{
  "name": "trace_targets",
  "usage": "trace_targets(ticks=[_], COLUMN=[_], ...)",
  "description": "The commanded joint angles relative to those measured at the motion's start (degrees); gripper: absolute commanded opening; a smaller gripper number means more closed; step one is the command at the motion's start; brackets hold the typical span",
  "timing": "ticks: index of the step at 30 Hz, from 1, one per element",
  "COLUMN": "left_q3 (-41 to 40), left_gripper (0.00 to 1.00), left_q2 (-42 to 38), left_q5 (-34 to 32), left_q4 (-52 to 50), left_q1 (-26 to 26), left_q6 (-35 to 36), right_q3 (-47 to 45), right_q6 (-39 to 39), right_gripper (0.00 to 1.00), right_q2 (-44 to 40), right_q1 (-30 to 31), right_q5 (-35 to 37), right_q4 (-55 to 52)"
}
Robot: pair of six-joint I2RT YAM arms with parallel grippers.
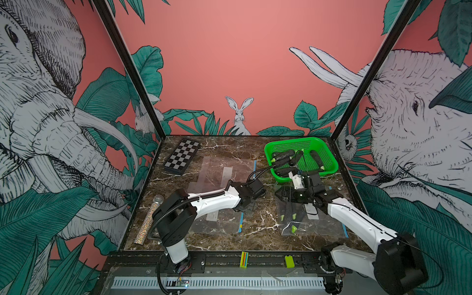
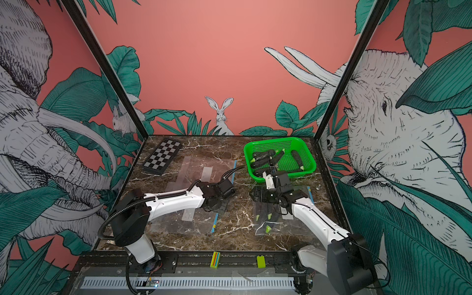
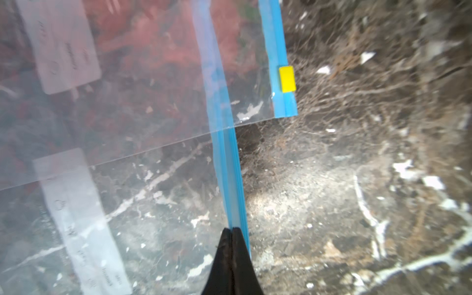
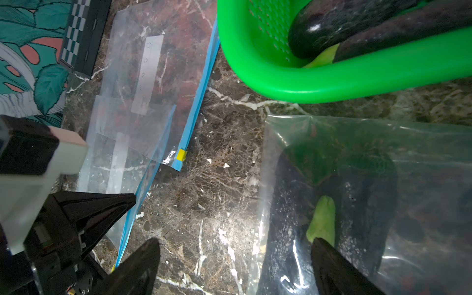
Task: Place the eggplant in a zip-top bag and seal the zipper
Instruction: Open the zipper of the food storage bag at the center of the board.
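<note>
Just beyond the right gripper (image 4: 236, 242), whose jaws stand wide and empty, sits the basket (image 4: 332, 86) of loose eggplants (image 4: 319, 28); directly below that gripper lies a full bag (image 4: 383, 158) with more inside. Opposite, the left gripper (image 3: 232, 231) is pinched tight on the blue zip (image 3: 228, 178) of an empty bag (image 3: 166, 204), which seems raised off a lower bag (image 3: 247, 76), though clear film makes that hard to judge. That lower bag's yellow slider (image 3: 287, 78) lies ahead of the left gripper.

The pinch looks risky: it clamps only one lip of the zip, so the mouth may stay closed when an eggplant arrives, and so narrow a hold on slick film could slip under any pull. Clinging plastic might drag the lower bag along. The right jaws, if lowered here, would snag the full bag instead of reaching the basket.

Pink jungle-print walls (image 1: 229, 63) enclose the cell; the dark marble table (image 1: 258, 229) looks glossy and hard, so film should slide on it easily, with a chessboard (image 1: 181, 156) and a glitter microphone (image 1: 150, 219) out past the left arm
</note>
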Motion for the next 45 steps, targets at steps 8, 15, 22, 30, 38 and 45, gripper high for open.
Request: trace_targets(ticks=[8, 15, 22, 30, 38, 45], left_q3=[4.1, 1.8, -1.0, -3.4, -5.0, -6.2], left_gripper=[0.00, 0.00, 0.00, 0.00, 0.00, 0.00], left_q2=[-5.8, -8.7, -11.2, -14.6, -16.9, -18.7], left_q5=[-1.1, 0.8, 2.9, 2.9, 3.0, 2.9], left_q4=[-6.3, -6.0, -3.5, -2.9, -1.5, -1.7], left_q1=[-0.2, -0.3, -0.4, -0.8, -1.5, -1.8], left_q6=[-0.4, -1.8, -4.1, -5.6, -7.0, -7.5], right_q3=[1.0, 2.1, 3.5, 6.0, 6.7, 5.6], right_q6=[8.0, 13.9, 18.2, 20.0, 22.0, 22.5], right_gripper=[0.78, 0.74, 0.69, 0.60, 0.33, 0.10], right_q2=[4.8, 11.1, 15.9, 19.8, 22.3, 21.6], right_q1=[11.0, 18.1, 22.1, 24.6, 27.3, 28.2], right_q5=[-3.6, -1.9, -0.4, 2.7, 5.2, 7.3], right_q4=[11.6, 18.5, 23.7, 22.8, 23.4, 23.6])
